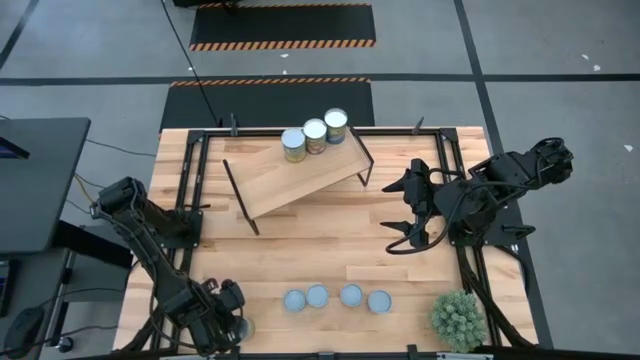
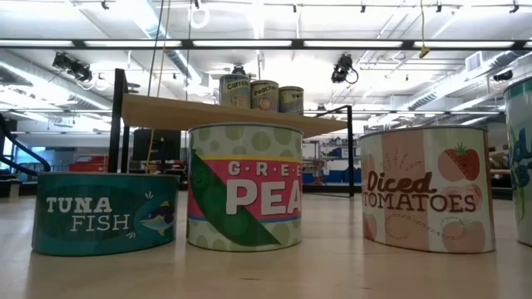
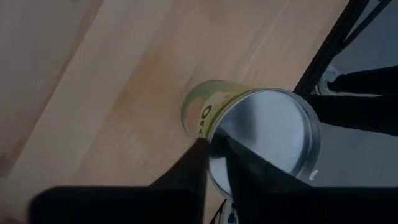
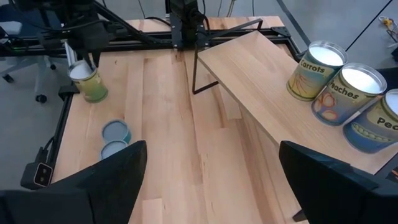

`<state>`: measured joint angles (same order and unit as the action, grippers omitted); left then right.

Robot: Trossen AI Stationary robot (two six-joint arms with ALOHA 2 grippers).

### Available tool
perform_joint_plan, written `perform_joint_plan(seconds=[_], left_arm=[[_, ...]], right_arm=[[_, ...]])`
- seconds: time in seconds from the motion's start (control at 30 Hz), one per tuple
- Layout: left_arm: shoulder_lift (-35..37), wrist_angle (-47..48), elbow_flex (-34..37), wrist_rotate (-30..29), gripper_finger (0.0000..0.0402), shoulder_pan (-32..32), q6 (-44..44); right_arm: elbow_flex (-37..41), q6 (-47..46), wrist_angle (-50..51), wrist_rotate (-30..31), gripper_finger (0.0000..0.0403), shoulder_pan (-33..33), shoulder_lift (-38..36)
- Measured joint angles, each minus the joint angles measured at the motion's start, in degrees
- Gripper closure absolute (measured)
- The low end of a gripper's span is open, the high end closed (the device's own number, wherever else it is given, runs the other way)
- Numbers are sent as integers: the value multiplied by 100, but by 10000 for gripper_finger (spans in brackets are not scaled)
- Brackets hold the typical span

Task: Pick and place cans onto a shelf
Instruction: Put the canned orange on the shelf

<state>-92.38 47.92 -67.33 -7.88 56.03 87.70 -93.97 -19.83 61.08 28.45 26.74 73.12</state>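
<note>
Left gripper (image 3: pixel 214 158) is sitting at the near-left corner of the table (image 1: pixel 300 250), fingers pinching the rim of a tall green-labelled can (image 3: pixel 249 134) that is standing upright right by the table's edge frame; in the right wrist view that same can (image 4: pixel 89 83) is showing under the left arm with its silver top up. Right gripper (image 1: pixel 412 212) is hanging over the right side of the table, jaws spread wide with nothing between them, just off the shelf's right end. The shelf (image 1: pixel 290 175) is sitting skewed across the far middle of the table on thin black legs, and three cans are lining its far right end, touching in a row: carrots (image 4: pixel 315 70), peaches (image 4: pixel 347 93), and a third (image 4: pixel 376 127) whose label is cut off. Four flat blue-grey-topped cans (image 1: pixel 337 298) are lining up along the near edge, well apart from the shelf; the low view is reading a tuna can (image 2: pixel 104 212), a green peas can (image 2: pixel 245 198) and a diced tomatoes can (image 2: pixel 428 199) up close, with most of the shelf legs showing behind. A green spiky plant (image 1: pixel 458 318) is occupying the near-right corner, beside the last flat can.
</note>
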Motion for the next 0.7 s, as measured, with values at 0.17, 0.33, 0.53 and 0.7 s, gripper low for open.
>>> perform_joint_plan(seconds=[0.17, 0.33, 0.53, 0.7], left_arm=[[-4, 15, 4, -4, 395, -24, 9], [42, 145, 4, -118, 399, -297, -8], [298, 684, 48, -221, 400, -873, -608], [441, 747, 42, -147, 401, -1426, -1492]], right_arm=[[0, 1, 0, 0, 30, 0, 0], [0, 1, 0, 0, 30, 0, 0], [0, 35, 2, 0, 30, 0, 0], [0, 61, 2, -2, 30, 0, 0]])
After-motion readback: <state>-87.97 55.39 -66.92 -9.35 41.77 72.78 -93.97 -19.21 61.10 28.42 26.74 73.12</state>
